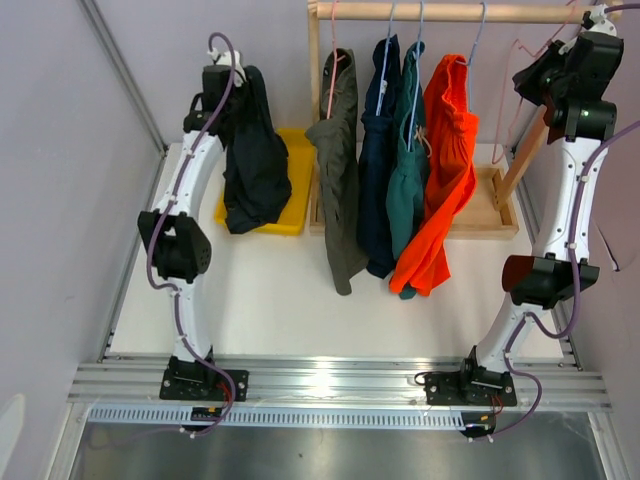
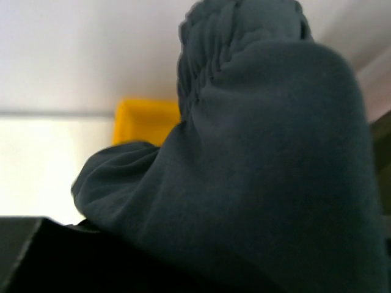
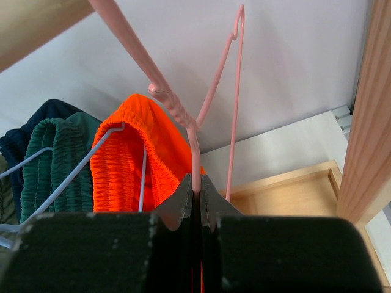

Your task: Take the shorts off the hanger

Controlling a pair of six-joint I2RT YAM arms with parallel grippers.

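Note:
The black shorts (image 1: 255, 160) hang limp from my left gripper (image 1: 226, 82) over the yellow bin (image 1: 296, 180). In the left wrist view the black fabric (image 2: 263, 171) covers the middle and right of the frame, and a finger shows at the lower left. Olive-grey shorts (image 1: 340, 170), navy shorts (image 1: 378, 160), teal shorts (image 1: 408, 175) and orange shorts (image 1: 445, 170) hang on hangers from the wooden rod (image 1: 450, 12). My right gripper (image 3: 196, 189) is shut on the wire of an empty pink hanger (image 3: 177, 110) at the rod's right end, next to the orange shorts (image 3: 128, 159).
The rack stands on a wooden base (image 1: 493, 205) with an upright post (image 1: 316, 70) on the left and a slanted brace (image 1: 525, 150) on the right. The yellow bin (image 2: 143, 119) sits left of the rack. A grey wall is behind.

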